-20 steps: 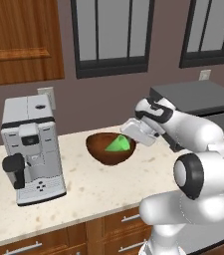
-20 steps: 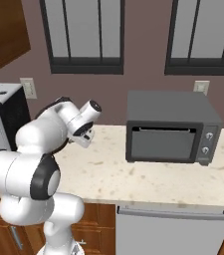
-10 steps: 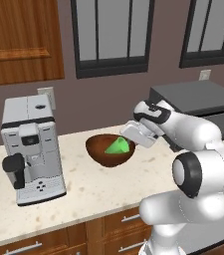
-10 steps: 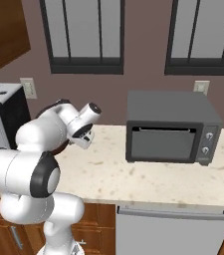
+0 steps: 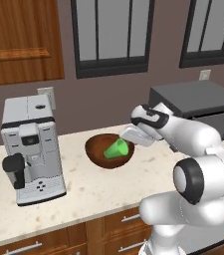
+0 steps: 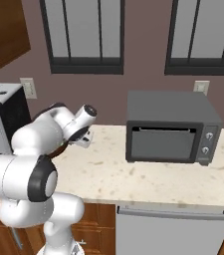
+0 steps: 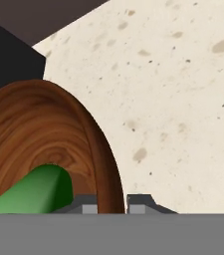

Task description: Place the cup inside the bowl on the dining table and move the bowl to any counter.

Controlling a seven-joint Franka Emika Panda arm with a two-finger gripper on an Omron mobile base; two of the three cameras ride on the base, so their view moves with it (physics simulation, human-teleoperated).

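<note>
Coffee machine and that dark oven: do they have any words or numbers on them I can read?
No readable words or numbers.
Coffee machine: small dark button marks on its front panel, too small to read.
Toaster oven: two round knobs, no readable labels.

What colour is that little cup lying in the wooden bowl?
The cup is bright green, plain with no pattern. It shows best in the left base view.

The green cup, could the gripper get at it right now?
Probably not yet: the gripper is shut on the bowl rim. The cup lies tipped inside, uncovered, so it could once it lets go.
</note>
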